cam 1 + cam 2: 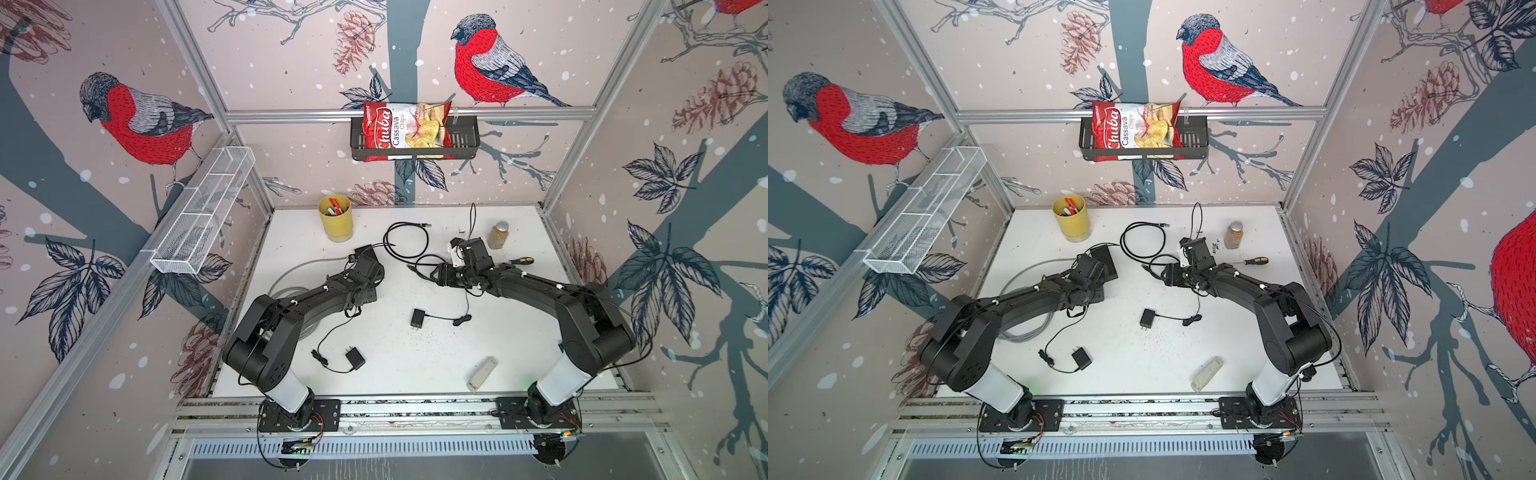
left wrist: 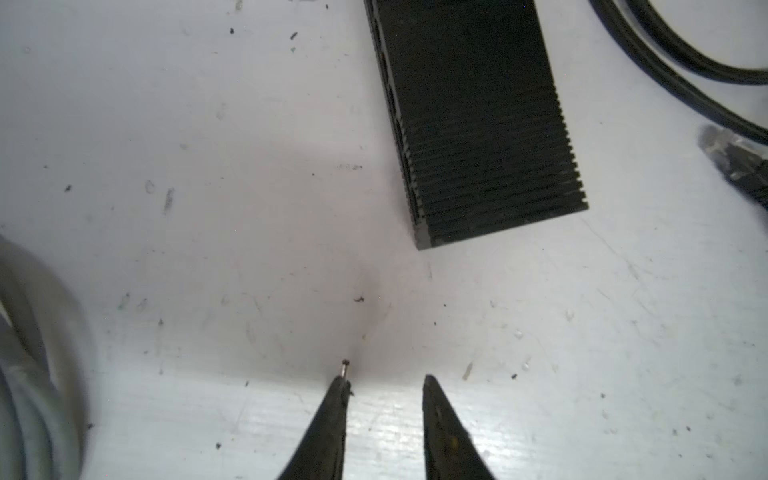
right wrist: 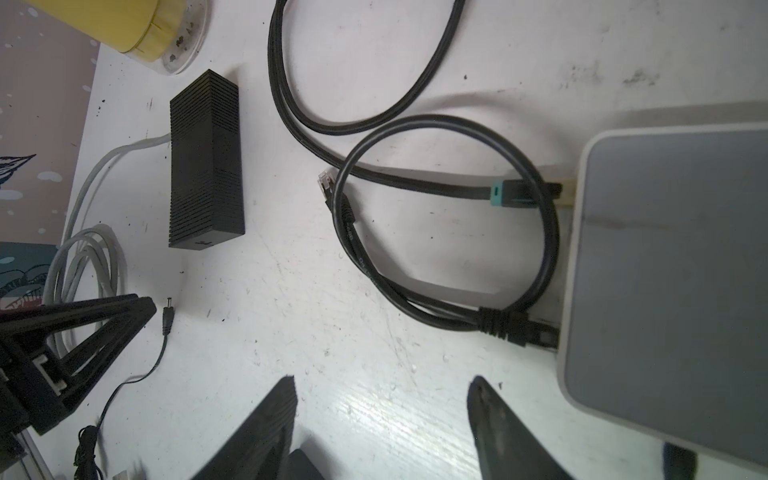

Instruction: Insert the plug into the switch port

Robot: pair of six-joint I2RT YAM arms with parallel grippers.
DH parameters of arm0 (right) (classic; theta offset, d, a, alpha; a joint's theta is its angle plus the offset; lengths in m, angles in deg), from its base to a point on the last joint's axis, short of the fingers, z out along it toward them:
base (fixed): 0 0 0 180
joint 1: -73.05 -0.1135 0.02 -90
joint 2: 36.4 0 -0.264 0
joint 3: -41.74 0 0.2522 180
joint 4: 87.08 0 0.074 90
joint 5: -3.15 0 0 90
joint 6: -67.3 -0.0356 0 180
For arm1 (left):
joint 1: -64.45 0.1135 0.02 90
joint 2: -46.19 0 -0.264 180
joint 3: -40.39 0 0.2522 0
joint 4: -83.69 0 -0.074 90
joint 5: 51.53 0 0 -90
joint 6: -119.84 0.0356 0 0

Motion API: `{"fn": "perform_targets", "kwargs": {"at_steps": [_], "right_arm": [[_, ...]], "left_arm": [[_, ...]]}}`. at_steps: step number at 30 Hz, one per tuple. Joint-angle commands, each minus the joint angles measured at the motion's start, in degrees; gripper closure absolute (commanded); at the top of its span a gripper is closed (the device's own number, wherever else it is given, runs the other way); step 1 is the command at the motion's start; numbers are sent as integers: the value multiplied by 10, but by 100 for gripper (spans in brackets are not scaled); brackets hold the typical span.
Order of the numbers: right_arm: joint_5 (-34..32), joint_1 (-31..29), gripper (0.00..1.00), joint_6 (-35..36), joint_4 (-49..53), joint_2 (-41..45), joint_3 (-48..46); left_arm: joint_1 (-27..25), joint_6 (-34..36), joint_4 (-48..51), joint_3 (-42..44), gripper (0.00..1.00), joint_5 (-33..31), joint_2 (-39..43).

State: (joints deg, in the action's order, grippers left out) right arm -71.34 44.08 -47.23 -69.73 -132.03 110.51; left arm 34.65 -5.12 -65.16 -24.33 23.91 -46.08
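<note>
The switch [image 2: 478, 124], a black ribbed box, lies on the white table and shows in both top views [image 1: 362, 250] [image 1: 1105, 257]; a grey cable enters one end [image 3: 205, 166]. The plug [image 3: 168, 316] is a small black barrel plug on a thin black lead. Its tip [image 2: 344, 368] pokes out just past one finger of my left gripper [image 2: 384, 378], not between the fingers. That gripper stands partly open a short way in front of the switch, with bare table in its gap. My right gripper [image 3: 382, 382] is open and empty beside a grey-white router [image 3: 665, 270].
A black network cable [image 3: 415, 124] loops between switch and router, its loose clear-tipped end [image 3: 326, 183] on the table. Also there: a grey cable coil [image 1: 291, 291], yellow cup [image 1: 336, 218], spice jar [image 1: 498, 235], screwdriver [image 1: 521, 261], two black adapters [image 1: 417, 319] [image 1: 354, 358].
</note>
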Motion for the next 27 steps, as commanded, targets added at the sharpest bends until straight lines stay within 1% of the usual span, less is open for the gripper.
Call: {"fn": "perform_targets", "kwargs": {"at_steps": [1, 5, 11, 13, 15, 17, 22, 27], "right_arm": [[0, -5, 33, -10, -6, 0, 0], [-5, -6, 33, -7, -1, 7, -5], [-7, -6, 34, -6, 2, 11, -7], [-7, -6, 34, -6, 2, 15, -8], [-11, -5, 34, -3, 3, 22, -12], [-14, -1, 33, -1, 5, 32, -19], [2, -3, 34, 16, -10, 57, -35], [23, -44, 37, 22, -86, 78, -59]], "left_arm": [[4, 14, 21, 0, 71, -9, -14], [4, 13, 16, 11, 74, -4, -19], [4, 13, 9, 12, 83, 2, -33], [4, 13, 7, 14, 88, 0, -39], [4, 14, 4, 15, 96, 3, -42], [4, 11, 1, 16, 100, 7, -40], [4, -9, -12, 1, 100, 39, -1], [4, -54, -46, -36, 100, 106, 19]]}}
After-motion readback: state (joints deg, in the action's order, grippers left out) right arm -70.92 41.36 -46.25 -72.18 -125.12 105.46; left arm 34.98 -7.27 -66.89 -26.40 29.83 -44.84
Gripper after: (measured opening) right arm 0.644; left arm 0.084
